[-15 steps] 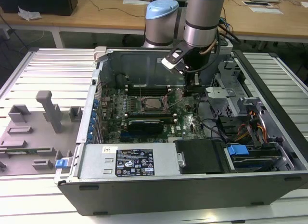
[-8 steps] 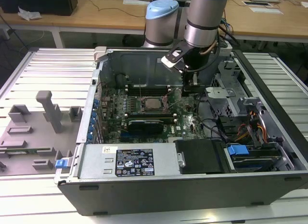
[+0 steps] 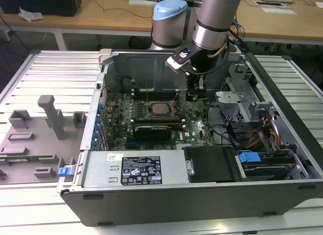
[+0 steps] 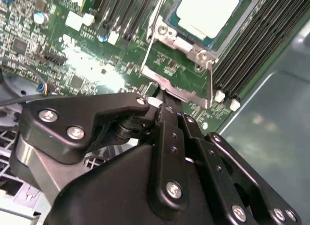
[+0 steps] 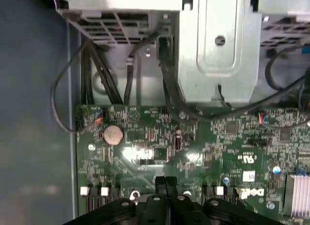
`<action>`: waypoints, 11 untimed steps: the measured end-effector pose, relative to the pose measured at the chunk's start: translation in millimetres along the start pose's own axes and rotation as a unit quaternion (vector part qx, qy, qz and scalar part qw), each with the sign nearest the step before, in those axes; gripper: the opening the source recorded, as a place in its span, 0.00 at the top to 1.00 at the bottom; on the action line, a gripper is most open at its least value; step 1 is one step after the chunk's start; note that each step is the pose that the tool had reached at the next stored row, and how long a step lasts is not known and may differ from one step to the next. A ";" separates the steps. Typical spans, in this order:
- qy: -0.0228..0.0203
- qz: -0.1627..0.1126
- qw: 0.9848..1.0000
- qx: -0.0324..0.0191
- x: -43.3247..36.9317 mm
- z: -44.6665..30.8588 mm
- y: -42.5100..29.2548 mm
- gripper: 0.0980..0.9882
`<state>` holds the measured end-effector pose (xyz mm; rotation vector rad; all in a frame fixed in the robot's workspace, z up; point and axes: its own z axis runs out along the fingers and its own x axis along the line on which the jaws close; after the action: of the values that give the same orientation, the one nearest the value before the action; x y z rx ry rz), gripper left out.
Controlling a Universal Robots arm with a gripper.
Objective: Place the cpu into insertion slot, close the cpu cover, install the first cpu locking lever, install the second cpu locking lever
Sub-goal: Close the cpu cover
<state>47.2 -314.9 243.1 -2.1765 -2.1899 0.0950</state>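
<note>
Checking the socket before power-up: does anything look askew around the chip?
A thin silver wire lever beside the pale square metal chip slants up off the green circuit board rather than lying flat.

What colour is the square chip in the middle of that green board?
The cpu is pale silver-grey on top, seen best in the second wrist view.

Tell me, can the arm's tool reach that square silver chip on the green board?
Probably yes: the tool hangs inside the open case beside the cpu, though the raised metal cover and a wire lever stand between them.
</note>
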 end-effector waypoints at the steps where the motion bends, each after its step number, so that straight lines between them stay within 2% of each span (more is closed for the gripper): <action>1: 0.000 0.000 1.000 -0.001 0.0 0.3 -4.2 0.99; 3: 0.000 0.000 1.000 -0.003 0.1 0.7 -9.1 0.99; 9: 0.000 0.000 1.000 -0.011 0.4 3.1 -39.4 0.99; 11: 0.000 0.000 1.000 -0.013 0.5 3.7 -46.6 0.99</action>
<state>0.5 -314.7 243.2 -2.1907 -2.2036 0.0664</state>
